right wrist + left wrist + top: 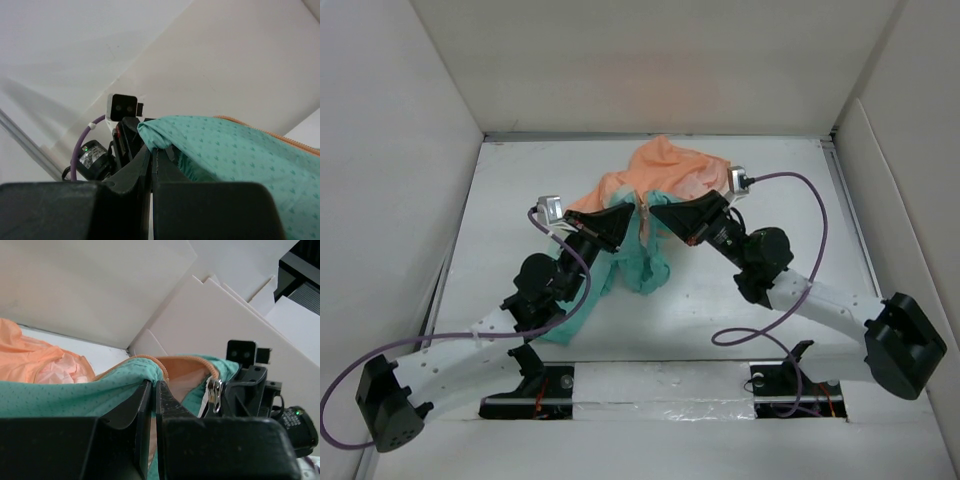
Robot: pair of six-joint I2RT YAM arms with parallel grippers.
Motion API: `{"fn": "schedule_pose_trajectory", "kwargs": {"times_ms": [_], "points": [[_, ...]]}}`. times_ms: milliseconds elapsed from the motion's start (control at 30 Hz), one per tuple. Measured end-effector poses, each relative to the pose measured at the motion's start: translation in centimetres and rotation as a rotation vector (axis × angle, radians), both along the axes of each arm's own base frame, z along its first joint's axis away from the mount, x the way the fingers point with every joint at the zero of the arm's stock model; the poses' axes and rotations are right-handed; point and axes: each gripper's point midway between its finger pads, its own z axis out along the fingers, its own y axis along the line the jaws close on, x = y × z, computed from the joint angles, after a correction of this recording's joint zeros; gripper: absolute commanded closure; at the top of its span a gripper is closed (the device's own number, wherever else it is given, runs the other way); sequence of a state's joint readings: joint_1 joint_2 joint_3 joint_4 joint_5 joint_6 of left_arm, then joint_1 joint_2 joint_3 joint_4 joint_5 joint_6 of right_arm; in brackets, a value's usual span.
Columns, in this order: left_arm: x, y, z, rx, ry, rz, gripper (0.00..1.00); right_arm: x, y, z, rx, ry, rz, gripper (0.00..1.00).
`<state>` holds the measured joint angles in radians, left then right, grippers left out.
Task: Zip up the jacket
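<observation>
The left arm (470,345) and the right arm (820,295) start from the near edge of the table (505,200), two arms in all, each trailing one purple cable (800,180). They lean in toward each other and meet over the middle of the table, where the one jacket (665,170) lies bunched, teal end nearer the arms and orange end farther off.

The left gripper (154,385) is closed tight, with a fold of teal cloth and the orange zipper edge (150,357) pinched at its tips. The right gripper (151,150) is likewise closed, gripping a teal fold just across from it. One silver zipper pull (216,390) hangs between the two grips, close to the right gripper; I see no second one.

The cloth looks thin, light and limp, so it will likely sag, crease and slide instead of holding a shape. A good hold would be on the hem beside the zipper's lower end, pulled taut, with the small pull taken separately. The pull looks slick and easy to lose.

Beyond the jacket stands a plain white wall (650,60).
</observation>
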<state>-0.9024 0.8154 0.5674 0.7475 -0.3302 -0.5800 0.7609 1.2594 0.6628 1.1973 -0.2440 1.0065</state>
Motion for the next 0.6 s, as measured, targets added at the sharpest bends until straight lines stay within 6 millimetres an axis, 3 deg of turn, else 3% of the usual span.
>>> {"fn": "schedule_pose_trajectory", "kwargs": {"times_ms": [267,600], "points": [[-0.6,0.1,-0.4,0.026,0.019,-0.025,1.00,-0.4,-0.8,2.3,-0.090,-0.103,-0.105,1.00],[-1.6,0.8,1.2,-0.056,0.013,-0.051,1.00,0.3,-0.5,0.3,-0.138,-0.112,-0.183,1.00]]}}
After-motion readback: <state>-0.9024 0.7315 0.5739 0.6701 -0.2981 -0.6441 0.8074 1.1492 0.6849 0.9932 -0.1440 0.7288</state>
